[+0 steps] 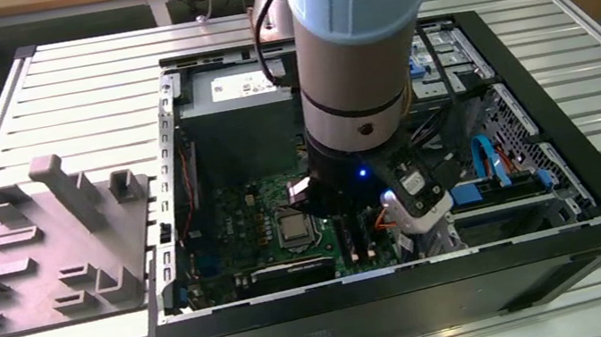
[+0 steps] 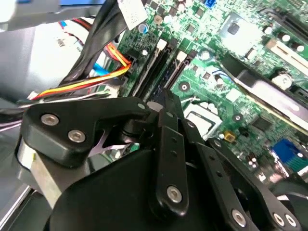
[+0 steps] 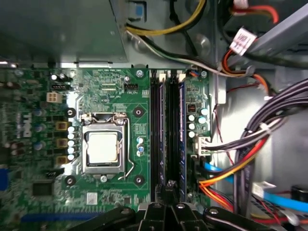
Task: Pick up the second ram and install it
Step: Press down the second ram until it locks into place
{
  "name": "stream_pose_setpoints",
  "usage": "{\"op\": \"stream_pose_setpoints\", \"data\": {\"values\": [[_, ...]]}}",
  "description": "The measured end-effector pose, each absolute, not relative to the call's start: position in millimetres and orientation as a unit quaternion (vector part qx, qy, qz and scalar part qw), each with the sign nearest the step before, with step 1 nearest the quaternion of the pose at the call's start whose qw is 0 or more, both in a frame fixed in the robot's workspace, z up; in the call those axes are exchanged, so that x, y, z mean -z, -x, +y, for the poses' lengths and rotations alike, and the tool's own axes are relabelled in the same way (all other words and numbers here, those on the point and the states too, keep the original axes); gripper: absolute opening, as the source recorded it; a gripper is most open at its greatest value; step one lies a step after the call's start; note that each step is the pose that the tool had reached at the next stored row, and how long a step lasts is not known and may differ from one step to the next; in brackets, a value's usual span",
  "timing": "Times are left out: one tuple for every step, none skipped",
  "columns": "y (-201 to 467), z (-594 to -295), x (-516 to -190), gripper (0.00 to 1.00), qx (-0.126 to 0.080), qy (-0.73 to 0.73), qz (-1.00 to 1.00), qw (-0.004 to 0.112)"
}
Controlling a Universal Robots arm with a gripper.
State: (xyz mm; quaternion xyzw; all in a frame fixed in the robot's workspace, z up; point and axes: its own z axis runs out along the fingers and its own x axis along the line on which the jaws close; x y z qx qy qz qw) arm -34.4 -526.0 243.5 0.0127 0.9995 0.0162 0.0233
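In the first wrist view I look straight down on the green motherboard (image 3: 110, 91) and its row of long black memory slots (image 3: 159, 134). A thin bluish ram (image 3: 182, 125) stands edge-on in the slot farthest from the processor socket (image 3: 102, 147). My gripper (image 3: 169, 186) is shut, its black fingers meeting over one end of the slot beside that ram. I cannot tell whether a stick sits under the tips. In the second wrist view the fingers (image 2: 168, 125) taper to a point above the slots (image 2: 159, 67). In the exterior view the arm (image 1: 365, 77) reaches down into the open computer case (image 1: 417, 295).
Bundles of coloured cables (image 3: 250, 159) crowd the side of the slots away from the processor. The power supply (image 1: 240, 87) fills the case's far end, and a drive cage with blue parts (image 1: 495, 174) sits at the exterior view's right. A grey fixture block (image 1: 49, 253) lies on the slatted table.
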Motion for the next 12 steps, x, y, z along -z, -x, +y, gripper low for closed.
{"op": "stream_pose_setpoints", "data": {"values": [[34, -526, -247, 0.1, -0.016, -0.013, 1.0, 0.023], [34, -526, -249, 0.1, -0.016, -0.013, 1.0, 0.023], [34, -526, -250, 0.1, -0.016, -0.013, 1.0, 0.023], [34, -526, -250, 0.1, -0.016, -0.013, 1.0, 0.023], [34, -526, -250, 0.1, -0.016, -0.013, 1.0, 0.023], [34, -526, -250, 0.1, -0.016, -0.013, 1.0, 0.023], [34, -526, -250, 0.1, -0.016, -0.013, 1.0, 0.023], [34, -524, -250, 0.1, -0.016, -0.013, 1.0, 0.023], [34, -523, -250, 0.1, -0.016, -0.013, 1.0, 0.023], [34, -521, -250, 0.1, -0.016, -0.013, 1.0, 0.023], [34, -519, -250, 0.1, -0.016, -0.013, 1.0, 0.023], [34, -516, -250, 0.1, -0.016, -0.013, 1.0, 0.023]]}}
